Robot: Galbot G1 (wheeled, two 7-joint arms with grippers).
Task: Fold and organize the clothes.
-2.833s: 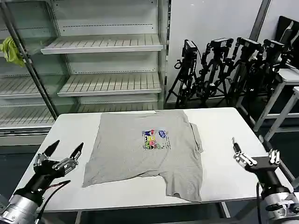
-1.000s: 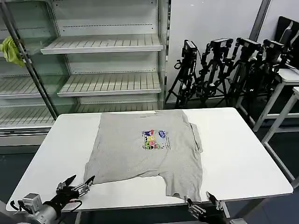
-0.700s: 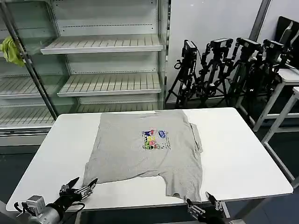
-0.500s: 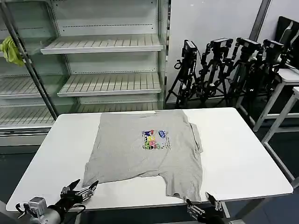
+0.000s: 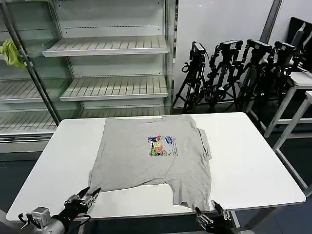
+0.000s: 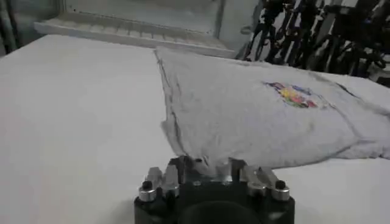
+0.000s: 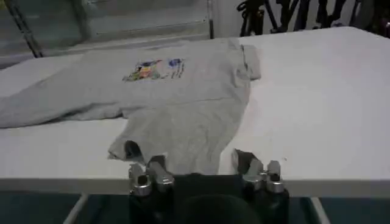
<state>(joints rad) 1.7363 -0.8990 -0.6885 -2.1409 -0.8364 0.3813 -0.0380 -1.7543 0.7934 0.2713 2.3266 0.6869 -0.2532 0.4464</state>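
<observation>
Shirt: a light grey short-sleeved shirt lies spread flat on the white table, collar toward the right, its small multicoloured chest print facing up; a sleeve reaches the near edge toward the robot's right.
Left gripper: the left gripper sits low at the near table edge, at the shirt's near left corner; its fingers are close together, and in the left wrist view the tips meet the cloth edge, though a firm hold on it cannot be told.
Right gripper: the right gripper is at the near table edge, just under the hanging sleeve; in the right wrist view its fingers stand spread apart, with the shirt's edge between them.
Surroundings: empty metal shelving stands behind the table, a yellow-green rag hangs at its left, and black tripods are grouped to the right.
</observation>
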